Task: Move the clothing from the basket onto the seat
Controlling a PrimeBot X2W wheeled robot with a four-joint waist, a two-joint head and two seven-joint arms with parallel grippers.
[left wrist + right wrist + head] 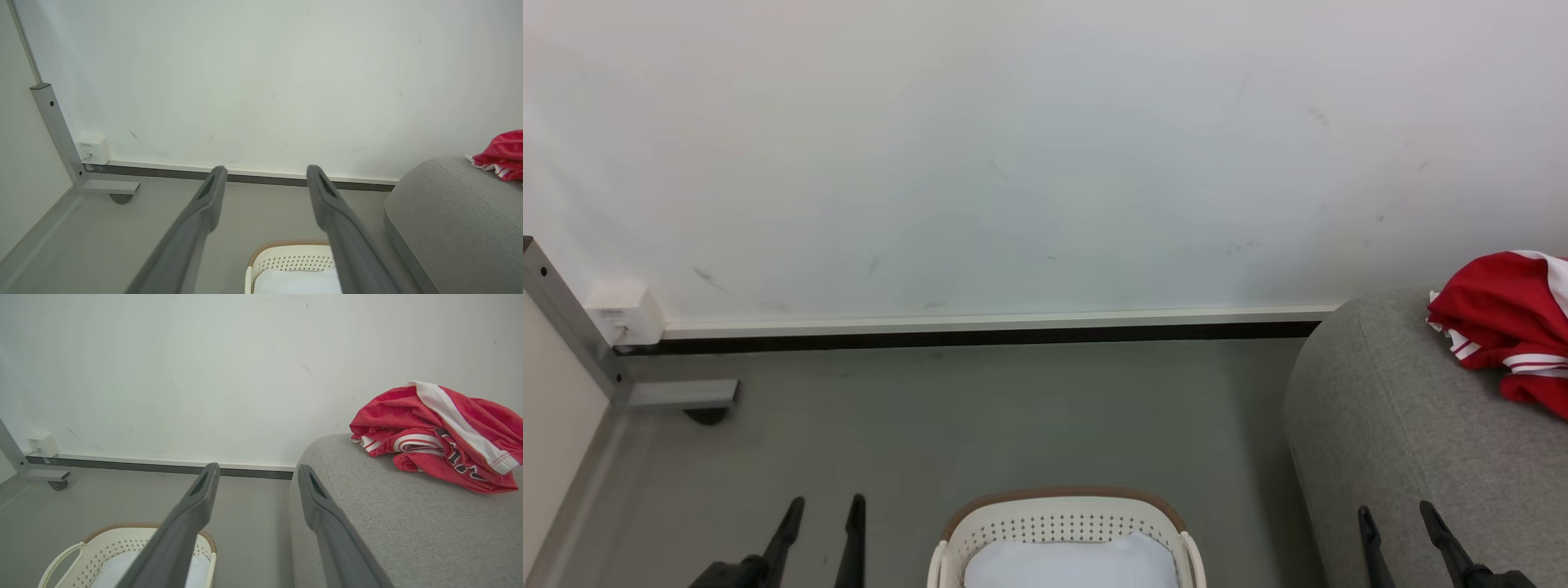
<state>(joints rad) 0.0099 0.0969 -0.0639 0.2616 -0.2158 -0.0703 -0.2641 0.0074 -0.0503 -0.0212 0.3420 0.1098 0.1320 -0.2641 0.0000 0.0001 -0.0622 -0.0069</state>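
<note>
The red and white clothing point(1507, 327) lies crumpled on the grey seat point(1405, 441) at the right; it also shows as clothing point(441, 433) on the seat point(388, 522) and clothing point(502, 157) on the seat point(449, 212). The white basket point(1062, 523) with a brown rim stands on the floor at bottom centre, holding a pale bluish-white pad point(1070, 563). My left gripper point(825, 510) is open over the floor left of the basket point(286, 257). My right gripper point(1396, 514) is open over the seat's front edge, right of the basket point(102, 547). Both grippers hold nothing.
A white wall with a dark skirting strip point(980, 335) closes the back. A grey metal frame leg with a foot point(670, 396) and a white wall socket point(625, 314) stand at the left. Grey floor point(980, 425) lies between basket and wall.
</note>
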